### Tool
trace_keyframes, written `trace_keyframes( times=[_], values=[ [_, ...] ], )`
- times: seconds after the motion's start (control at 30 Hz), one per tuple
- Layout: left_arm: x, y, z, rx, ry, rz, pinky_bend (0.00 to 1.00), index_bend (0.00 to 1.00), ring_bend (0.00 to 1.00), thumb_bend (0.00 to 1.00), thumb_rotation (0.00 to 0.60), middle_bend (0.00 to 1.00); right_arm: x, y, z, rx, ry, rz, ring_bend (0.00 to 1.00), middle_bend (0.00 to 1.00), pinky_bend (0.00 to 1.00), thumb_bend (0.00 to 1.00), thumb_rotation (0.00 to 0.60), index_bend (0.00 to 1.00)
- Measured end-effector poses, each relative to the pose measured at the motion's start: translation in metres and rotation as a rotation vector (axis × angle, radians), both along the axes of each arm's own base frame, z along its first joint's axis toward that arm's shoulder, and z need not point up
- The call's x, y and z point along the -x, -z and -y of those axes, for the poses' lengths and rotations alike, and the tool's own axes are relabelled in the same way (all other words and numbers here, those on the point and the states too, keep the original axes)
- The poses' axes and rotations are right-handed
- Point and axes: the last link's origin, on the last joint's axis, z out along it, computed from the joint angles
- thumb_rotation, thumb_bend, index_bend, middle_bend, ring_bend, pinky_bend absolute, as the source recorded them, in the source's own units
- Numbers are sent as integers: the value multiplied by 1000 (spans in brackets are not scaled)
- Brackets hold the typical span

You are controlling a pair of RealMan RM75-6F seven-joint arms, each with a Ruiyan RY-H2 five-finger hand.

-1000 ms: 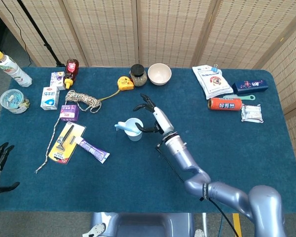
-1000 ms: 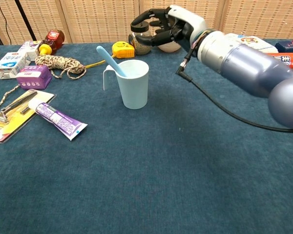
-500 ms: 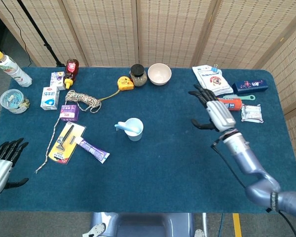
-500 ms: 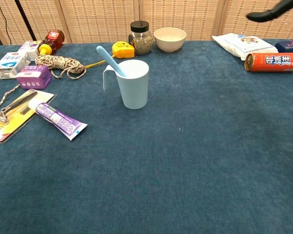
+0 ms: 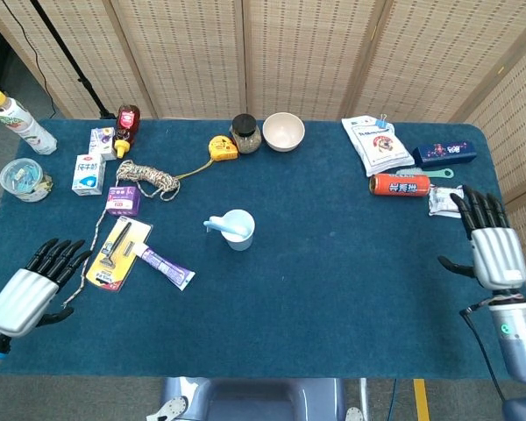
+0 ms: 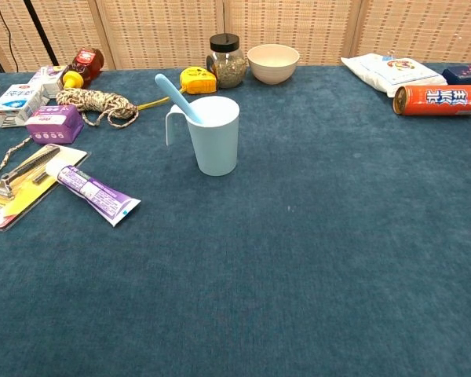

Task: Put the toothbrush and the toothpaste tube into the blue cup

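Centrally, blue cup [image 5: 238, 230] stands upright w/ toothbrush [image 5: 219, 225] inside, handle leaning to 10 o'clock. Toothpaste tube [image 5: 165, 266] lies flat on bench [image 5: 333, 289] at cup's 8 o'clock, apart. Left hand [image 5: 28, 291] and right hand [image 5: 493, 247]: fingers spread, holding nothing, at opposite bench edges.

**Room and Surroundings: Observed Condition**

Table [image 5: 351, 298] covered in dark blue carpet-like cloth, filling most of both views. Behind it, across the top of the frame, a folding screen [image 5: 245, 53] of woven tan panels in pale wooden frames. Grey floor [image 5: 0, 96] visible at upper left, crossed by a black stand pole [image 5: 70, 57]. Lighting even, shadows soft
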Motion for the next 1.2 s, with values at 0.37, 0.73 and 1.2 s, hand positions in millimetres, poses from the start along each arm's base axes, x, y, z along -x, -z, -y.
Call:
trace_keyframes(
  times=[0.37, 0.73, 1.2],
  values=[
    [-17, 30, -43, 79, 147, -154, 0, 0, 0, 25, 600, 0, 35, 2, -79, 72, 53, 19, 0, 0, 0, 0, 600, 0],
    [-28, 70, -65, 160, 193, -258, 0, 0, 0, 49, 600, 0, 35, 2, -82, 68, 57, 30, 0, 0, 0, 0, 600, 0],
    [-67, 135, -92, 237, 181, -289, 27, 7, 0, 104, 600, 0, 40, 5, -76, 53, 80, 45, 0, 0, 0, 0, 600, 0]
  ],
)
